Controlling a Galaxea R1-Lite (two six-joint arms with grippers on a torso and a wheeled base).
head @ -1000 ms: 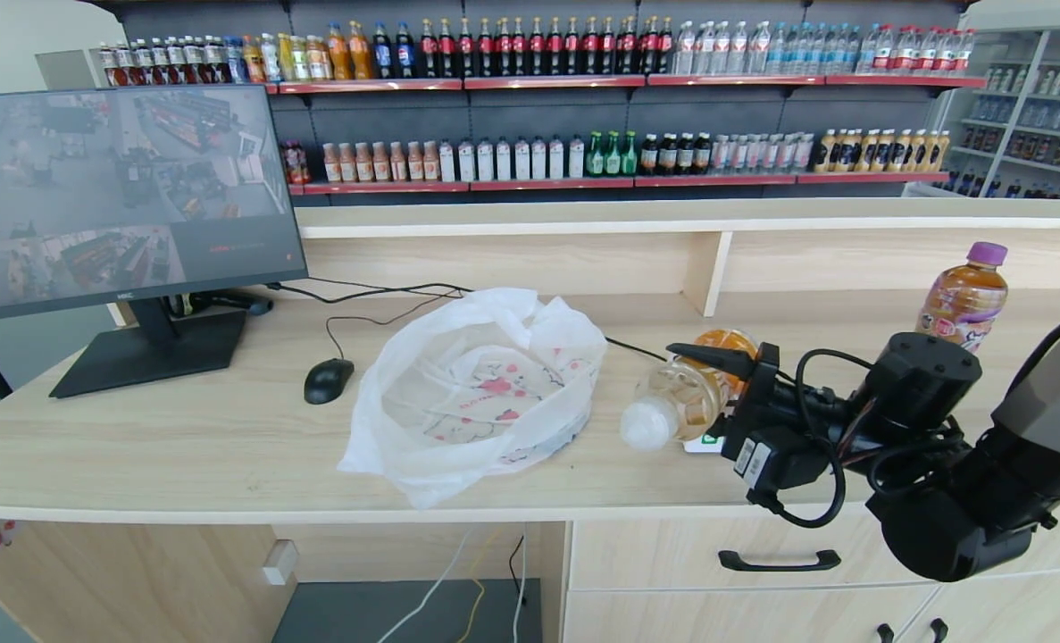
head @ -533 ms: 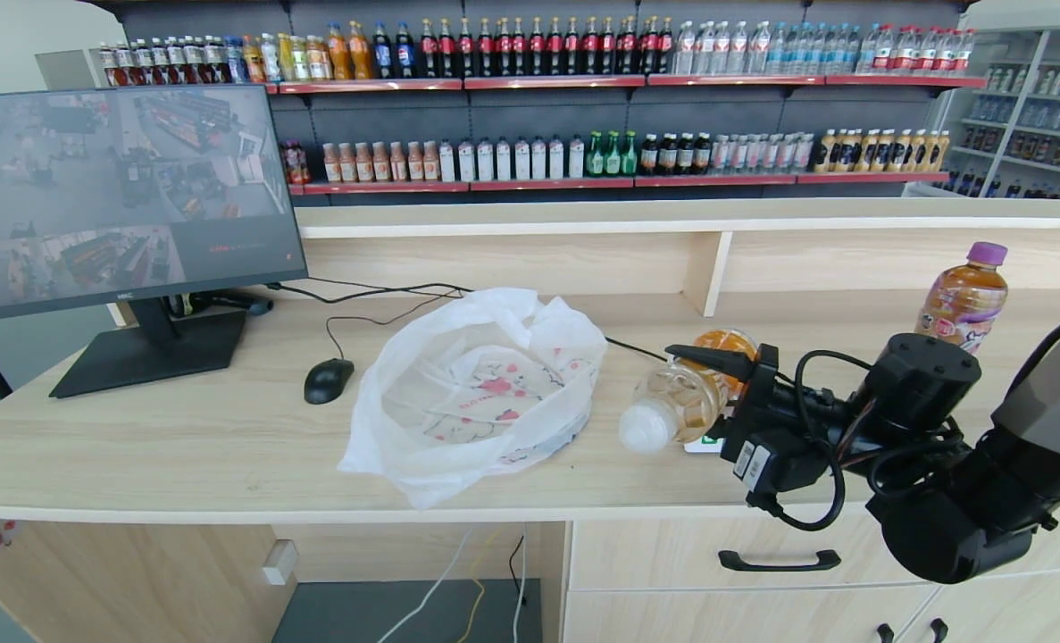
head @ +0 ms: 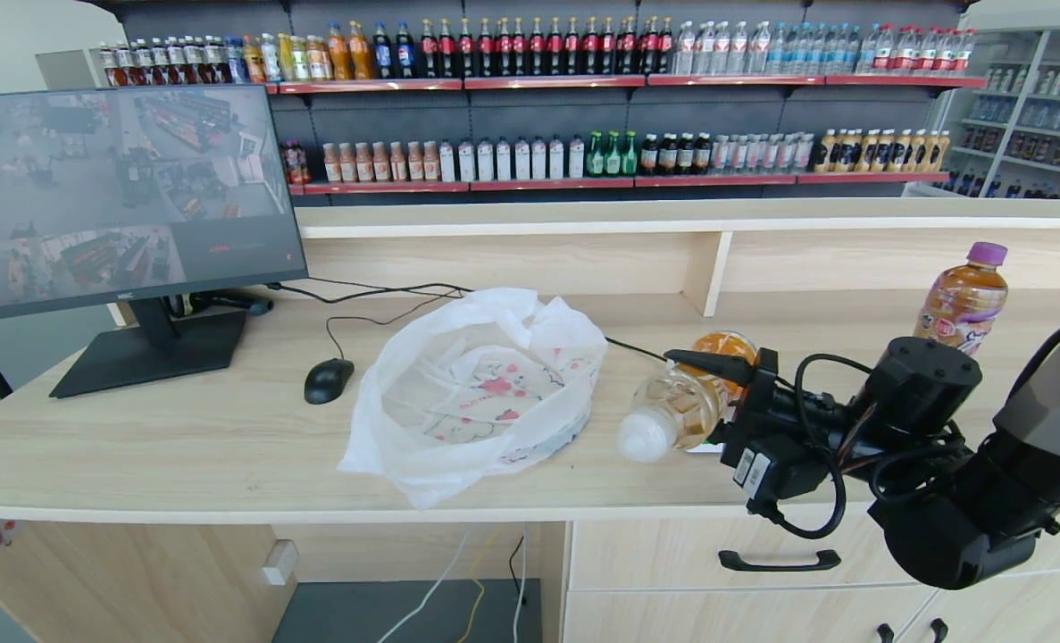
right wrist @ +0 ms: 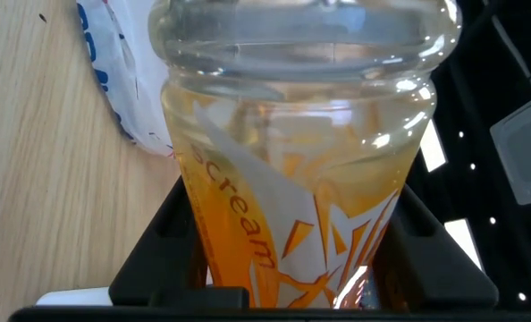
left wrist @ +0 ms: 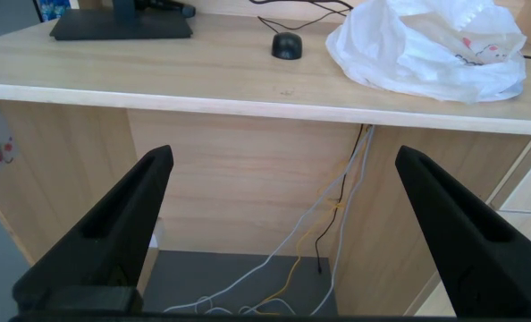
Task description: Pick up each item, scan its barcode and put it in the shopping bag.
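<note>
Left end effector [left wrist: 283,156] hangs below the desk [head: 181,446] edge, wide open and empty. Monitor [head: 119,196] and mouse [head: 328,379] sit left of the bag [head: 480,393]. Your right end effector [head: 706,402] grips the bottle [head: 672,409] sideways, just right of the bag. Scanning looks next: keep it over the scanner. Second bottle [head: 963,299] waits far right.

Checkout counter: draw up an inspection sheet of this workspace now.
Surface: light wooden counter, level.
Job's things: white shopping bag open, mid-counter; orange drink bottle held sideways, cap toward the bag; purple-capped bottle upright at the robot's right.
Clutter: black mouse; monitor on its stand, left.
Grippers: right gripper shut on the orange drink bottle; left gripper open, below the counter's edge.
Cables: black cables behind the bag; wires hanging under the counter.
Surroundings: shelves of bottled drinks behind.
</note>
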